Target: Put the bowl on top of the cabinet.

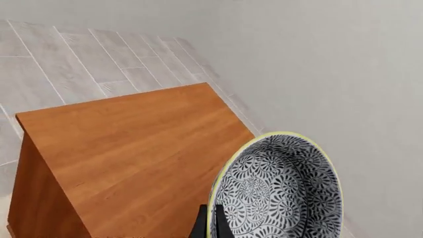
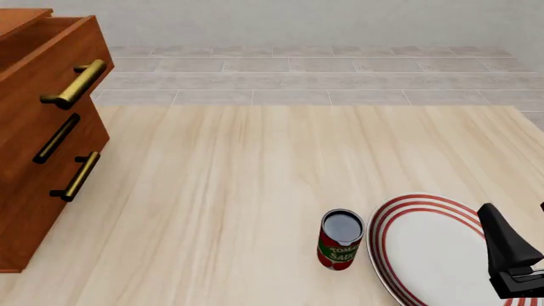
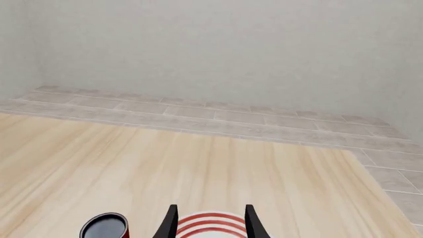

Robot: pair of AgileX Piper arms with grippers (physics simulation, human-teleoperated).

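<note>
The bowl (image 1: 278,191), grey-and-white floral with a pale yellow rim, hangs tilted on edge over the cabinet's flat reddish-brown top (image 1: 132,148). My left gripper (image 1: 215,225) is shut on the bowl's rim; one dark finger (image 1: 201,224) shows on its outside. Bowl and left gripper are outside the front view. There the cabinet (image 2: 38,159) stands at the far left with its top drawer pulled out. My right gripper (image 3: 211,218) is open, low over the near edge of the plate.
A tomato sauce can (image 2: 342,240) stands upright on the wooden table, just left of a flat white plate with red rings (image 2: 429,252). Brass and dark bar handles (image 2: 78,83) stick out of the cabinet front. A tiled floor and grey wall lie beyond the table.
</note>
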